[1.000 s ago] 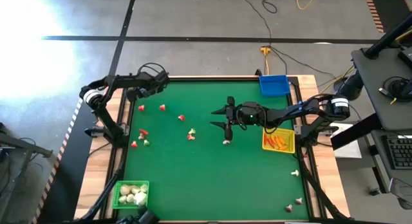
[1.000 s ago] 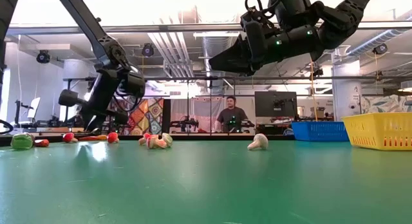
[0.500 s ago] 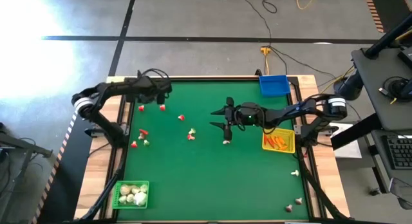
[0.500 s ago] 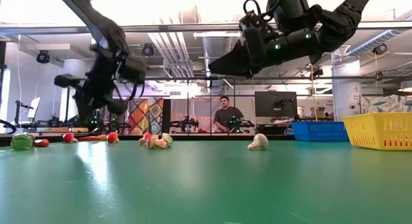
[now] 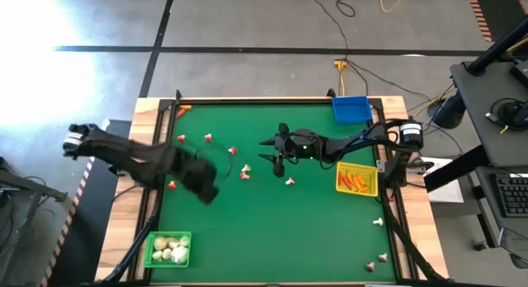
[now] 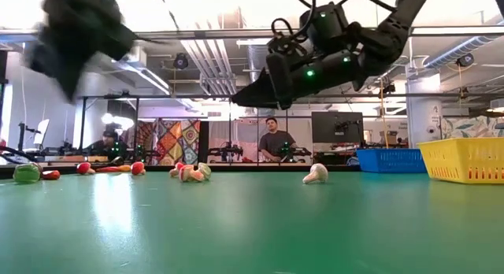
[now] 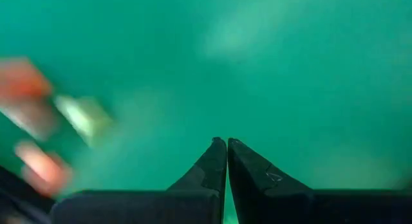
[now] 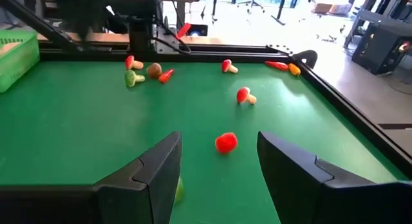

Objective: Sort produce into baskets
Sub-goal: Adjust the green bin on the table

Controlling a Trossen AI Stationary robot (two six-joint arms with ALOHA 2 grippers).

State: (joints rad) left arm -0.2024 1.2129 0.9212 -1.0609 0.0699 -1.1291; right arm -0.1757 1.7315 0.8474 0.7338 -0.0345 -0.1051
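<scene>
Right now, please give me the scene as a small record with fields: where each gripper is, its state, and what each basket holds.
left gripper: over the table's left half, shut, holding nothing
right gripper: above the table's middle, open, empty
green basket: near left corner, holds whitish bulbs
yellow basket: right edge, holds orange sticks
blue basket: far right corner, looks empty
loose produce: a cluster at the middle, red pieces toward the far left, a few pieces near the right corner
</scene>
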